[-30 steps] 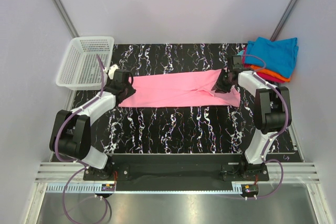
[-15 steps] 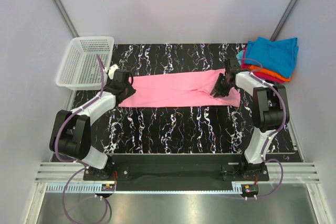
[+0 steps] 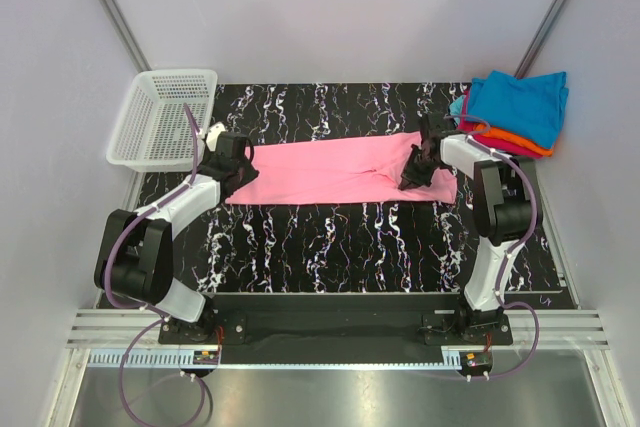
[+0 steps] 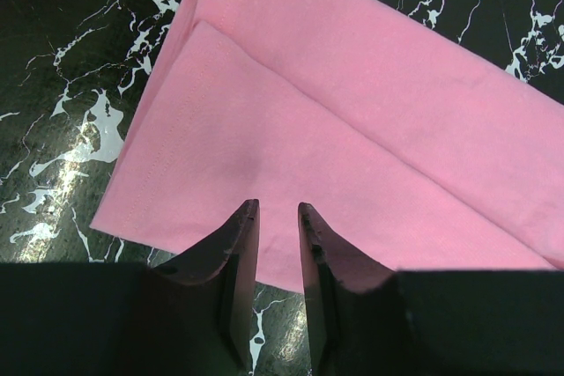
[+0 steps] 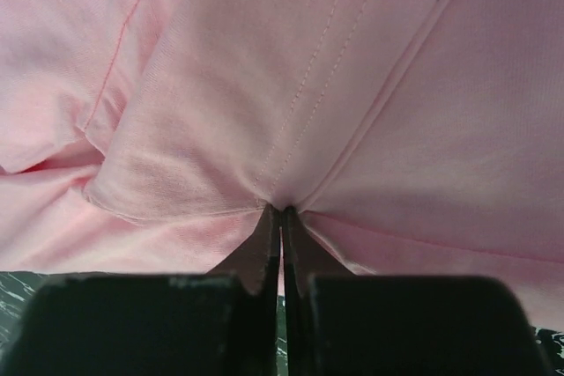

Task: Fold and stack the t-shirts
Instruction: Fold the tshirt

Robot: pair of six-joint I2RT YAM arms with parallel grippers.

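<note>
My left gripper (image 4: pixel 278 207): the jaws stand a narrow slit apart with nothing pinched between them. Flat cloth shows through the gap.
Under my left gripper: the folded left end of the pink shirt (image 3: pixel 335 172). One layer lies over another, and a hemmed edge runs away ahead of the tips.
My right gripper (image 5: pixel 281 210): the jaws are pressed tight together on a pinch of the pink shirt. Creases and a stitched seam run into the tips.
Around my right gripper: pink cloth fills the view ahead and to both sides, bunched into a small fold to the left of the tips.
Pink shirt overall: it is stretched as a long band between my two grippers and lies on the table (image 3: pixel 330 237).
Stack of shirts (image 3: pixel 520 107): it sits beyond my right gripper and off to its right, apart from it. Blue is on top, with orange and magenta edges showing below.
Basket (image 3: pixel 160 117): it is white mesh, sitting beyond my left gripper and to its left, close by.
</note>
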